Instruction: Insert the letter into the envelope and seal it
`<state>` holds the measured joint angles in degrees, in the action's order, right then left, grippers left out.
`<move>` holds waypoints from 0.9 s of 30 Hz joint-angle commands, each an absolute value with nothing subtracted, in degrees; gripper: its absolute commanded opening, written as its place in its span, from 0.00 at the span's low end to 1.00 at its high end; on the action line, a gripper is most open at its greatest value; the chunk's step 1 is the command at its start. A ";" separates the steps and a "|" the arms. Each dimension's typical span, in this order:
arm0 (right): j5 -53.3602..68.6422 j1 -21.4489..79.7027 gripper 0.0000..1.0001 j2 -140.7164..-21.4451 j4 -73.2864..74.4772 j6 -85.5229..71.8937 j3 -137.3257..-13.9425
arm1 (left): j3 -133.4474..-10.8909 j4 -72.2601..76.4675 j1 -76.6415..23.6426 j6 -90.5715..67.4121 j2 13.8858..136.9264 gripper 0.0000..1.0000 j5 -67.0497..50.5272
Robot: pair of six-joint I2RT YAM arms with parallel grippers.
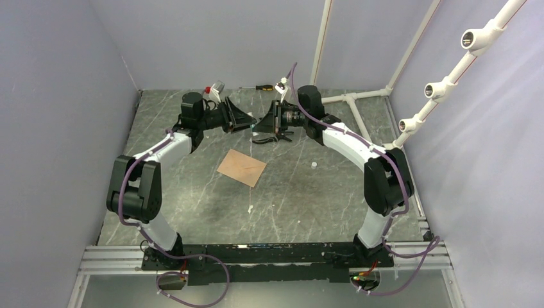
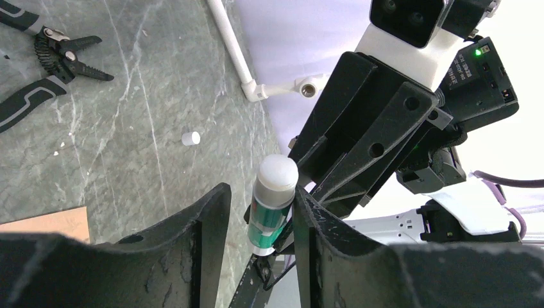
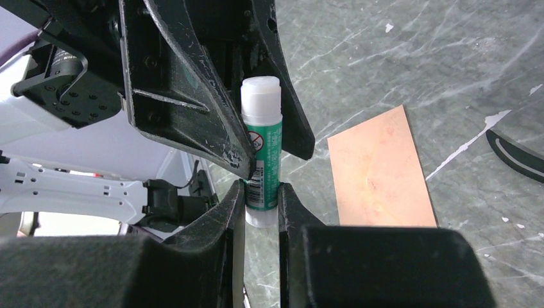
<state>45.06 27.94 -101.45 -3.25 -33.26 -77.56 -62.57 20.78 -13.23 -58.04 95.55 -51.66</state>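
**GLUE STICK HELD IN MID-AIR BETWEEN TWO CLAWS: HAZARDS AND MARKINGS**

**1. Paper** (image 1: pixel 242 167). A salmon-brown sheet lying flat on the table (image 1: pixel 321 199), about midway out. It is apart from both arms and nothing rests on it. Whether this is the envelope can't be told from any view.
- Hazard: glue is in hand while the envelope's place is uncertain, so the sealing step has no confirmed target.

**2. Right gripper** (image 3: pixel 261 192). It is raised over the far half of the table. Its jaws are pinched onto one end of the glue stick (image 3: pixel 261 147), carrying it clear of the surface.

**3. Left gripper** (image 2: pixel 260 196). It faces the right one, jaws part open and straddling the other end of the tube. One finger touches the tube and the other stands off across a gap, so nothing is firmly held.
- Hazard: one-sided contact may lever the smooth round tube out of the right pinch.
- Hazard: a weak grip on the cap may slip and leave it on.
- Hazard: a dropped stick would likely roll.

**4. Pliers** (image 1: pixel 272 136). They lie on the table just under the two claws. A **screwdriver** (image 1: pixel 263 86) lies by the far wall.
- Hazard: either could be struck if an arm descends here.

**Markings.**
- Tube: a green label with a red crossed-circle symbol and a strip of fine print, too small to read. No brand is legible.
- Wrist modules: white lettering on black, unreadable.
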 commanded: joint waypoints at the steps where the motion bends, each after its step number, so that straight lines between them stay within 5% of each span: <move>1: 47.20 28.19 0.19 -100.61 -7.74 -34.43 -79.89 | -63.71 23.34 -13.88 -58.54 96.52 0.42 -53.22; 4: 47.18 28.21 0.19 -100.32 -8.24 -34.83 -79.60 | -64.06 24.39 -13.97 -59.15 96.72 0.24 -53.88; 6: 46.43 28.20 0.22 -99.72 -8.17 -35.09 -79.26 | -64.23 25.22 -14.01 -59.63 96.57 0.04 -53.94; 8: 44.02 28.21 0.34 -98.19 -7.58 -35.50 -78.34 | -63.96 26.93 -13.98 -60.15 95.72 0.03 -53.34; 10: 40.42 28.13 0.57 -95.76 -7.69 -36.36 -76.24 | -64.77 26.74 -13.97 -59.26 94.28 0.02 -52.07; 13: 36.24 28.08 0.69 -92.13 -12.86 -41.80 -71.98 | -66.86 24.17 -13.97 -56.25 91.79 0.02 -49.42; 19: 36.29 29.39 0.70 -91.78 -39.37 -62.70 -61.56 | -69.86 25.50 -13.97 -58.87 89.00 0.03 -45.89; 27: 33.50 30.06 0.64 -94.39 -46.26 -68.22 -64.76 | -68.81 33.21 -13.97 -69.58 89.06 0.02 -46.92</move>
<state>35.62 29.98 -94.04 -35.92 -63.13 -61.87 -68.20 27.81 -13.74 -64.31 90.45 -47.07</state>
